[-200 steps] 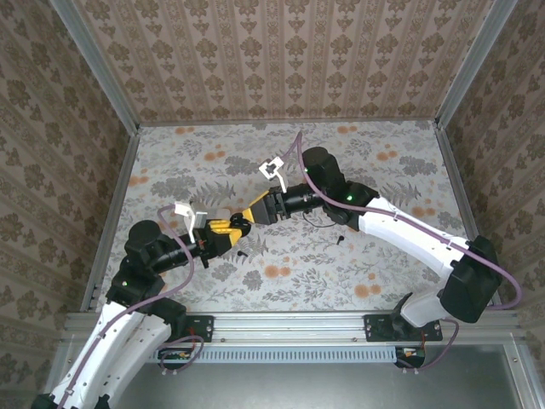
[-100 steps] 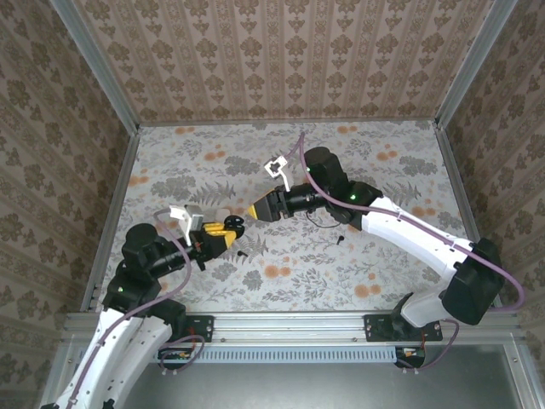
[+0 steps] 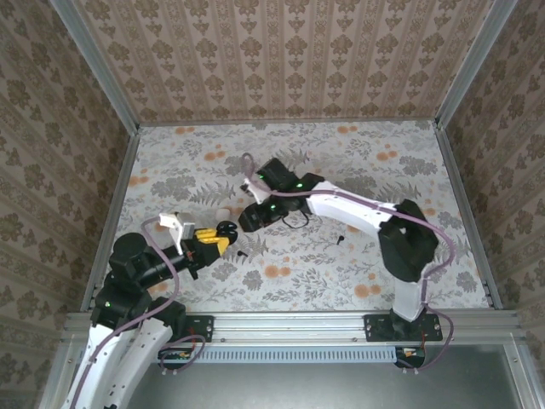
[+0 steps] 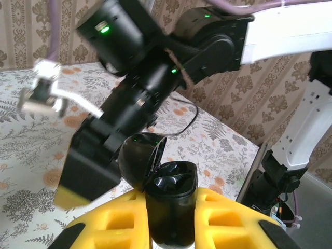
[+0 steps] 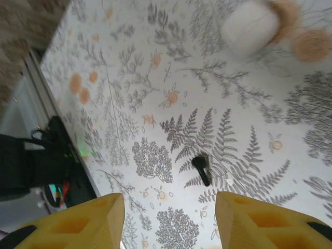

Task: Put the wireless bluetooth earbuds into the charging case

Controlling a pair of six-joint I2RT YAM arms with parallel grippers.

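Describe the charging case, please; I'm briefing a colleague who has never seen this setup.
Find the left arm at the near-left corner of the floral table and follow it to its yellow pincer. Clamped there is the charging case: glossy black, lid flipped open, far bulkier than the tiny black earbud lying on the table.

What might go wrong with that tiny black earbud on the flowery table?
The earbud is tiny and sits off-centre between the open fingers of the right tool, so they may close beside it or flick it away. The charging case, pinched in the left tool, may twist when something is pressed in.
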